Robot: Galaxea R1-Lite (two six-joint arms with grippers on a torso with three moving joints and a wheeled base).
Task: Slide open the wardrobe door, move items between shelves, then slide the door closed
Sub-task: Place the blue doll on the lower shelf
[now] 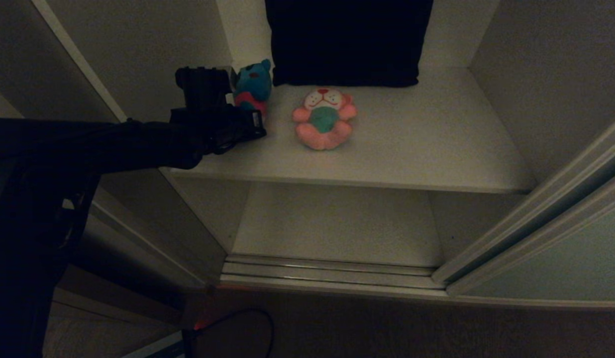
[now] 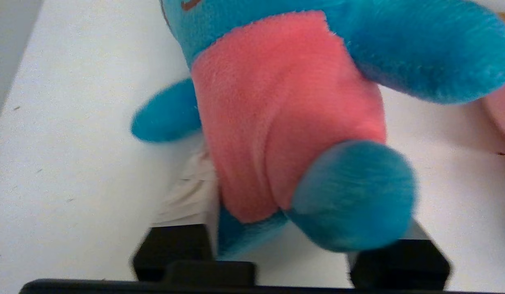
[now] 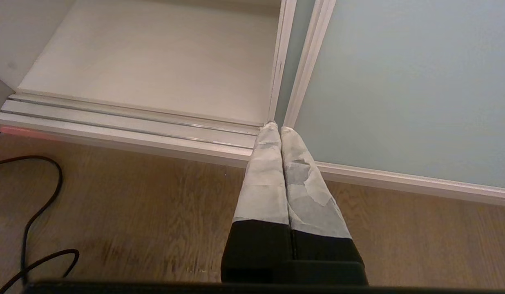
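Head view: the sliding wardrobe door [image 1: 561, 258] stands pushed aside at the lower right of the frame, so the opening step reads as done. Both toys remain on the upper shelf [image 1: 412, 149]: the pink toy [image 1: 324, 119] lies face up at centre, just in front of the dark cushion [image 1: 347, 40]; the blue toy [image 1: 253, 87] stands upright at upper centre-left, with the left claw [image 1: 240, 107] reaching in from the left and pressed up against it. The lower shelf [image 1: 337, 223] carries nothing visible, so no item has yet been transferred. Left wrist view: the blue toy [image 2: 293, 122] fills the frame, its lower body and one leg lodged between the taped fingers [image 2: 191, 196]; the jaws stand narrowed around the plush, and the grasp looks in the act of forming rather than confirmed secure. Right wrist view: the right claw [image 3: 281, 130] hangs idle above the wooden floor [image 3: 113, 212], fingers pressed together and holding nothing, pointing at the floor track [image 3: 126, 126] beside the door edge. Judgement: door open; first pick under way; both transfers and closing remain outstanding.
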